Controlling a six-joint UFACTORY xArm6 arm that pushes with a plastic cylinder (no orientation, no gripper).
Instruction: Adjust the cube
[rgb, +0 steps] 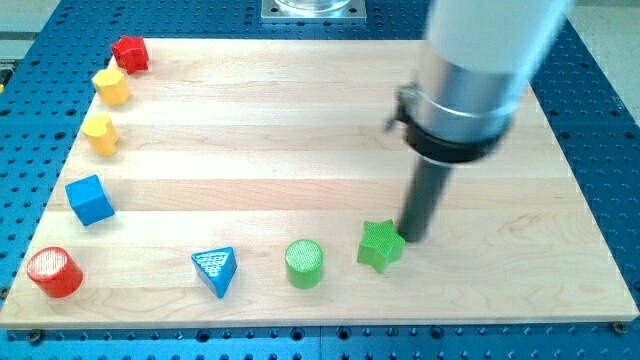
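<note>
My tip (412, 238) rests on the wooden board (300, 110) just beside the green star block (381, 246), at that block's right edge; whether the two touch cannot be determined, and the rod carries no jaws and holds nothing. The blue cube (90, 199) sits near the board's left edge, well apart from my tip. The remaining blocks form an arc: red block (130, 53), two yellow blocks (111, 86) (100, 133), red cylinder (53, 272), blue triangular block (216, 271), green cylinder (304, 263).

Just left of my tip (411, 240), perhaps touching: green star (381, 245). Farther left on wooden board (300, 120): green cylinder (304, 263), blue triangle (216, 270), red cylinder (53, 272).
</note>
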